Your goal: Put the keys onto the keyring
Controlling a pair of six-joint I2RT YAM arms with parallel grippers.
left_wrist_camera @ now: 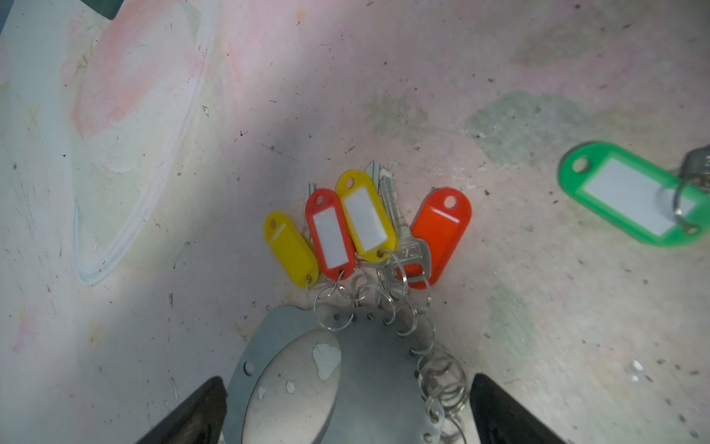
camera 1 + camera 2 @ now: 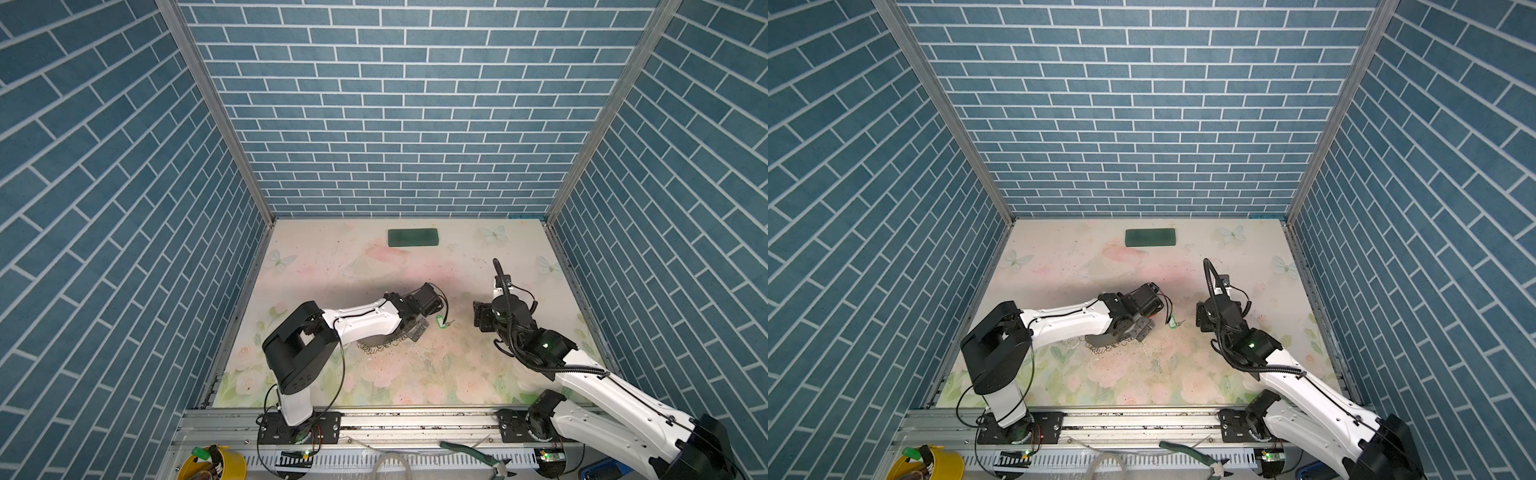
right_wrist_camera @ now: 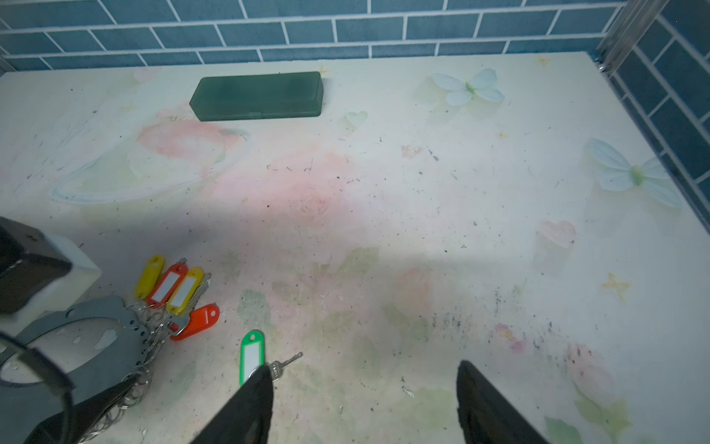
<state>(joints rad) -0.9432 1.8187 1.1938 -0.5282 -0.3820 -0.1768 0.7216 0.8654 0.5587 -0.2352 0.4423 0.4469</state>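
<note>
The keyring (image 1: 369, 388), a flat dark grey hoop fringed with split rings, lies on the table between the wide-apart fingers of my open left gripper (image 1: 345, 380). In a top view it shows under that gripper (image 2: 1100, 341). Yellow, red and orange tagged keys (image 1: 332, 234) fan out from its rings. A green-tagged key (image 3: 251, 355) lies loose on the table to the right of the hoop, in both top views (image 2: 441, 322) (image 2: 1171, 321). My right gripper (image 3: 363, 367) is open and empty, well above the table to the right of that key.
A dark green rectangular block (image 2: 413, 238) lies near the back wall. Brick-pattern walls close in the table on three sides. Pliers (image 2: 478, 455) and a yellow tub (image 2: 212, 461) sit below the front rail.
</note>
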